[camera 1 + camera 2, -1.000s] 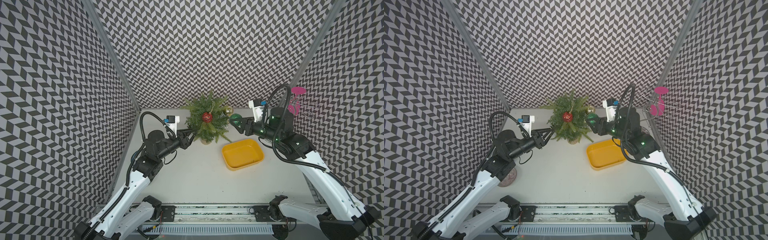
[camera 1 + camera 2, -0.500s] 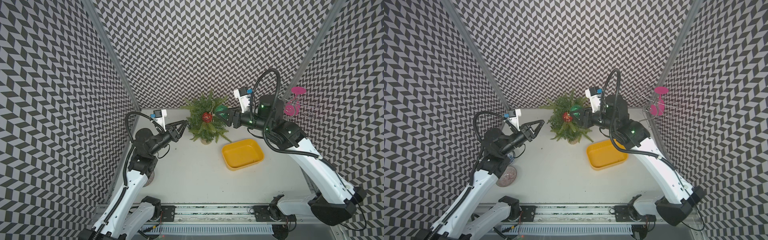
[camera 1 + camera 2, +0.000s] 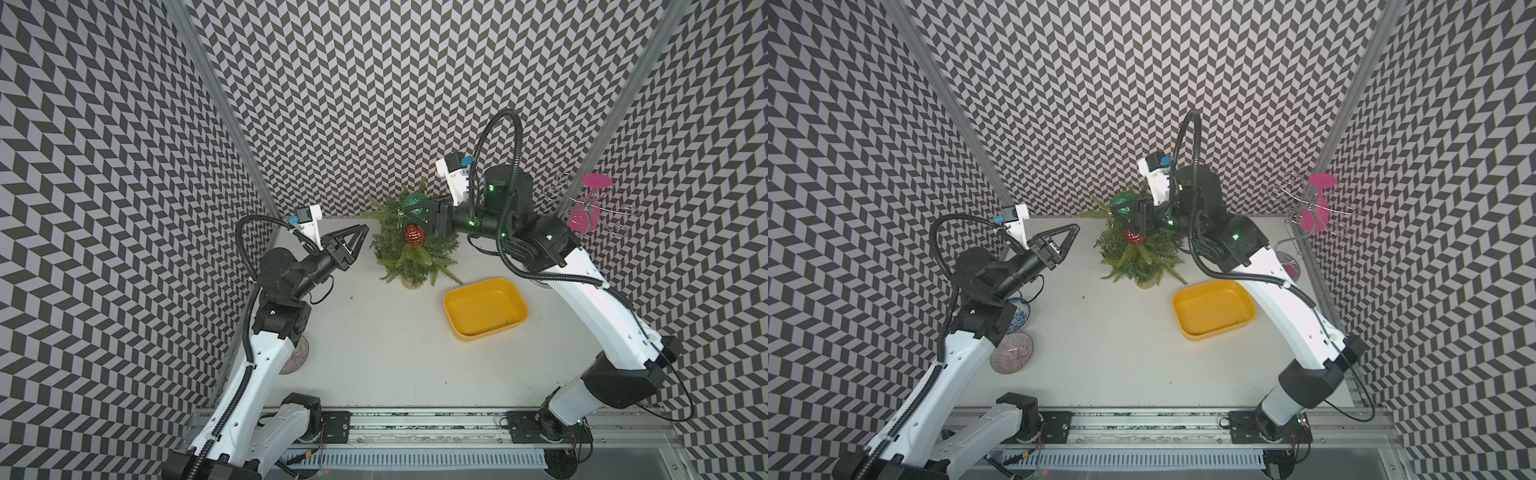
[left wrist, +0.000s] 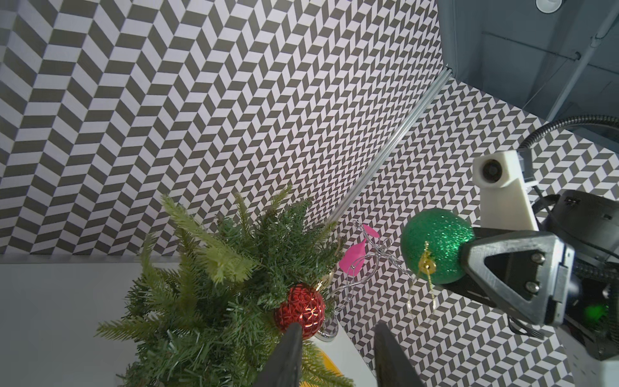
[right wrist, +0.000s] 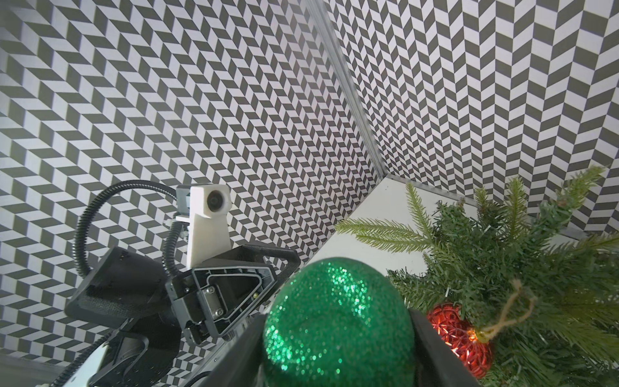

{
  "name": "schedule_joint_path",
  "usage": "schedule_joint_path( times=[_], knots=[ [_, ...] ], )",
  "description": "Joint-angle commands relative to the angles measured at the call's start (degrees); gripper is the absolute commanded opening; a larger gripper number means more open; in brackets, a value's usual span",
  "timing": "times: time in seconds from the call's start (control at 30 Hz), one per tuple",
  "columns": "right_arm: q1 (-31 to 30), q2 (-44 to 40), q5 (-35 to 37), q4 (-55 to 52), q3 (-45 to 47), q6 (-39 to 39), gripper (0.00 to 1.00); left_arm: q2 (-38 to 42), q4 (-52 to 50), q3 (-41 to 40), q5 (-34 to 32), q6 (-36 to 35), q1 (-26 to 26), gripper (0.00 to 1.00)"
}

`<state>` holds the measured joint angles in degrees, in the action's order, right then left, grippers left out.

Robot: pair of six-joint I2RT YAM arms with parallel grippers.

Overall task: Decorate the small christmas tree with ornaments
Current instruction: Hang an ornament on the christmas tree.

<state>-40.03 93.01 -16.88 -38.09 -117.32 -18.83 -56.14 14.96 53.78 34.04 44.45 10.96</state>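
The small christmas tree (image 3: 411, 257) (image 3: 1138, 257) stands at the back middle of the table on its pale stump. A red patterned ornament (image 3: 414, 235) (image 4: 299, 310) (image 5: 459, 338) hangs on its front. My right gripper (image 3: 411, 208) is shut on the green glittery ornament (image 3: 413, 200) (image 3: 1121, 200) (image 5: 338, 321), held just above the treetop. Its gold cap and thin string loop (image 4: 425, 268) dangle free. My left gripper (image 3: 365, 228) (image 4: 338, 330) hovers left of the tree. Its fingers stand slightly apart with nothing between them.
A yellow tray (image 3: 446, 307) lies right of the tree, under my right forearm. A silver wire rack with pink glasses (image 3: 590, 208) stands at the back right. A glass bowl (image 3: 1012, 353) and a blue patterned bowl (image 3: 1021, 316) sit by my left arm.
My right arm has carried the green ornament from the tree's right side up and left to above the treetop. My left gripper has drawn back from the tree's left branches.
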Motion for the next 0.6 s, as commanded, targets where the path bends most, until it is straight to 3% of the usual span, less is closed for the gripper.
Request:
schedule_joint_path(
  times=[0.0,0.17,0.57],
  knots=[
    [-0.31,1.68,2.43,-0.26,-3.41,1.04,0.58,-1.94,3.63,2.61,3.48,0.19,0.32,0.36],
    [-0.31,3.12,5.02,-0.01,-5.19,1.04,0.58,-5.19,3.42,6.45,5.9,-1.64,3.25,0.34],
    [-0.31,4.85,8.71,-0.58,-8.0,1.3,0.58,-8.52,-2.55,12.1,3.45,-8.58,8.15,0.36]
  ],
)
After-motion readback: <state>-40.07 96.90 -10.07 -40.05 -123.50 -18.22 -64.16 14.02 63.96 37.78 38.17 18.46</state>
